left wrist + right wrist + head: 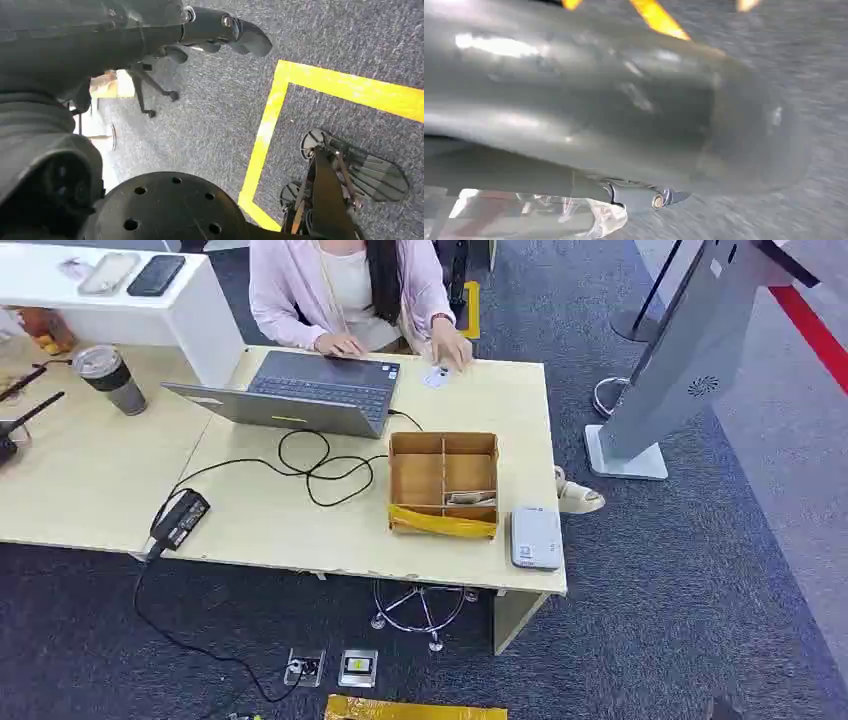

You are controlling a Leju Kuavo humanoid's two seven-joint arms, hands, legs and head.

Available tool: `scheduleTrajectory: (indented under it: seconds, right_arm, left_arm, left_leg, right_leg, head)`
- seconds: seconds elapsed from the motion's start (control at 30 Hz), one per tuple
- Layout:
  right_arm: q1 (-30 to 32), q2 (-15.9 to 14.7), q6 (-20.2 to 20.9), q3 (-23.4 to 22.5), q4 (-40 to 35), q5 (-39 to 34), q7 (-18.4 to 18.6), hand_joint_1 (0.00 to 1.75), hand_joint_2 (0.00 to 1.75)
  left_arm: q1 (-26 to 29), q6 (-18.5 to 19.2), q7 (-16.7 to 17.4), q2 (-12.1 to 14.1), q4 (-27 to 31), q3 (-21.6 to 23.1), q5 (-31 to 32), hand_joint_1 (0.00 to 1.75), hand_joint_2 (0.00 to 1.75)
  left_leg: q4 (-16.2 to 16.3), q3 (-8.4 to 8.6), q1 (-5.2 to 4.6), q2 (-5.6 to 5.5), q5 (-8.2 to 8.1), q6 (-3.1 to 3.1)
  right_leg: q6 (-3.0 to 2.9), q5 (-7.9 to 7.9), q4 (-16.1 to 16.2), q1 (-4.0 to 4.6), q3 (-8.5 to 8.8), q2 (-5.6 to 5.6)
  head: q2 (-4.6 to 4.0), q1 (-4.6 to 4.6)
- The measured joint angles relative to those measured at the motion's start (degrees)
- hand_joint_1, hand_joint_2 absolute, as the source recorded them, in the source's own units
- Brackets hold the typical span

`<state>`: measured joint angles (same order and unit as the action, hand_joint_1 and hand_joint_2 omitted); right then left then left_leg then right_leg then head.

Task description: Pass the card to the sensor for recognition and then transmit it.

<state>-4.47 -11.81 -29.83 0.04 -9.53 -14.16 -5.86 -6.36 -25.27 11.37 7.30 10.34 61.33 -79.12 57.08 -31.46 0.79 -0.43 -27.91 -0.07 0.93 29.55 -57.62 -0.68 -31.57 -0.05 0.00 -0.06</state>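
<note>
A small white card (436, 377) lies on the far side of the table (260, 525), right by the hand (452, 348) of a person seated behind it. A cardboard divider box (443, 483) holds a few flat cards (470, 498) in one near compartment. The grey-white sensor (536, 537) sits at the table's near right corner, beside the box. My left hand (220, 30) hangs over the carpet with its fingers stretched out and nothing in them. My right hand (624, 115) is blurred and very close to the camera; how its fingers lie is not visible.
An open laptop (305, 392) with a looped black cable (315, 465) and power brick (180, 520) takes the table's middle. A steel cup (110, 378) stands on the left table. A grey kiosk (690, 350) stands at right. Yellow floor tape (265, 135) marks the carpet.
</note>
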Motion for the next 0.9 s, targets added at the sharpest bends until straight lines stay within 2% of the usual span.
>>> scheduleTrajectory:
  seconds: [0.1,0.17,0.3,0.33,0.43,0.53,0.6,0.7,0.77,0.9]
  right_arm:
    - [-1.91,-3.33,0.62,-0.02,-0.28,-0.36,-2.23,0.00,0.00]
    - [-3.79,-5.53,2.52,0.00,-0.99,-0.42,-4.02,0.00,0.00]
    - [-8.10,-9.72,7.22,0.02,-2.82,-0.36,-5.23,0.00,0.00]
    - [-8.95,-10.27,8.05,0.04,-3.35,-0.22,-5.71,0.00,1.75]
    - [-12.02,-11.89,10.49,0.59,-5.84,0.80,-7.26,0.00,1.75]
    - [-14.52,-13.06,10.95,2.20,-9.66,2.09,-6.93,0.00,1.75]
    - [-15.55,-13.88,10.42,3.98,-13.50,2.94,-5.44,0.00,1.75]
    - [-17.13,-15.03,8.85,7.45,-20.45,3.86,-1.11,0.00,1.75]
    - [-18.60,-15.36,8.70,10.60,-25.83,4.54,-0.39,0.00,1.75]
    - [-22.51,-15.03,8.32,15.84,-31.60,5.76,0.02,0.00,1.75]
  left_arm:
    - [-0.01,1.05,0.00,0.37,0.00,0.00,0.61,0.00,0.00]
    - [-0.02,1.54,0.00,0.63,0.00,0.00,0.70,0.00,0.00]
    - [-0.03,2.00,-0.02,1.01,0.00,0.00,1.18,0.00,0.00]
    - [-0.03,2.30,-0.07,1.03,0.00,0.00,1.38,0.00,0.00]
    - [-0.05,3.05,-0.72,1.14,0.00,0.00,1.95,0.00,0.00]
    - [-0.09,4.70,-1.64,1.49,0.00,0.09,3.69,0.00,0.00]
    - [-0.12,5.69,-2.45,1.90,0.00,0.24,4.77,0.00,0.00]
    - [-0.21,6.69,-3.10,2.65,0.00,0.37,5.95,0.00,0.00]
    - [-0.20,7.37,-3.54,3.10,0.00,0.57,6.56,0.00,0.00]
    - [-0.35,7.50,-3.85,3.43,0.00,0.66,6.91,0.00,0.00]
  left_leg:
    - [0.00,0.01,-0.01,0.00,0.00,0.01]
    - [0.01,0.02,-0.02,0.01,0.02,0.02]
    - [0.02,0.02,-0.02,0.04,0.06,0.08]
    - [0.02,0.02,-0.02,0.03,0.06,0.08]
    - [0.02,0.03,-0.01,0.03,0.06,0.08]
    - [0.02,0.01,-0.01,0.02,0.08,0.09]
    - [0.01,0.00,0.00,0.00,0.08,0.09]
    - [0.01,-0.02,0.00,-0.04,0.09,0.08]
    - [0.01,0.01,0.00,-0.01,0.09,0.08]
    - [0.01,-0.01,-0.01,-0.04,0.13,0.08]
  right_leg:
    - [0.05,-0.04,0.00,-0.01,0.01,0.01]
    - [0.08,-0.07,0.00,-0.03,0.00,0.02]
    - [0.09,-0.09,0.00,-0.03,0.03,0.00]
    - [0.10,-0.09,0.00,-0.03,0.03,-0.02]
    - [0.07,-0.11,-0.02,-0.02,0.04,0.02]
    - [0.07,-0.11,-0.03,-0.01,0.05,-0.04]
    - [0.07,-0.11,-0.05,0.00,0.06,-0.07]
    - [0.07,-0.11,-0.08,0.00,0.06,-0.12]
    - [0.07,-0.11,-0.14,0.00,0.02,-0.04]
    - [0.07,-0.11,-0.16,0.00,0.03,-0.13]
  head:
    - [0.00,0.02]
    - [0.00,-0.02]
    - [0.00,0.02]
    - [0.00,0.02]
    - [0.00,0.02]
    - [0.00,0.02]
    - [0.00,0.02]
    - [0.00,0.02]
    - [0.00,0.00]
    - [0.00,0.02]
